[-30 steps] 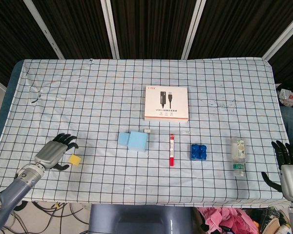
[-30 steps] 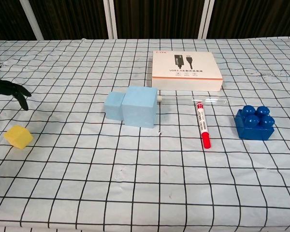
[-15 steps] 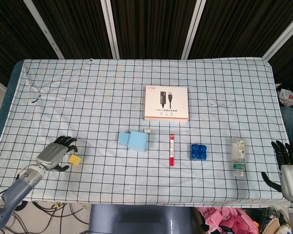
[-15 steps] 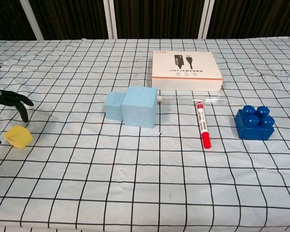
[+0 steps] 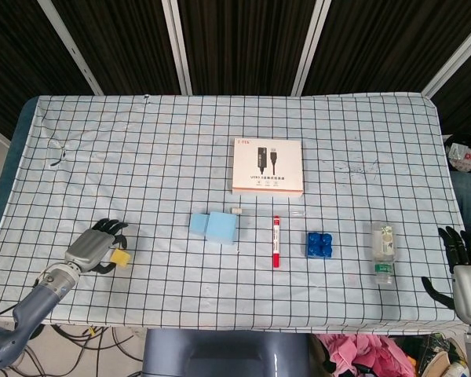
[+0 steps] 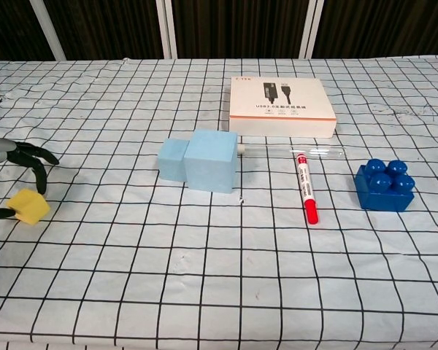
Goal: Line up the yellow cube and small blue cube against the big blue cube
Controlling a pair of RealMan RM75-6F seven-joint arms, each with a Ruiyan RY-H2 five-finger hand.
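The yellow cube (image 5: 122,258) (image 6: 29,208) lies near the table's front left. My left hand (image 5: 94,248) (image 6: 18,157) sits just left of it with fingers apart. They curve over the cube's far side, and the thumb lies by its near left edge. I see no firm grip. The big blue cube (image 5: 223,228) (image 6: 212,160) stands mid-table, with the small blue cube (image 5: 197,225) (image 6: 171,159) touching its left side. My right hand (image 5: 463,263) hangs at the table's right front edge with spread fingers, holding nothing.
A white cable box (image 5: 268,166) lies behind the blue cubes. A clear tube (image 6: 288,151) and a red pen (image 5: 275,242) lie right of them. Further right are a dark blue studded brick (image 5: 319,244) and a lying water bottle (image 5: 383,251).
My left hand has come down toward the yellow cube, so its fingers now arch over it and the thumb reaches its near side. Cubes and right hand stayed put.
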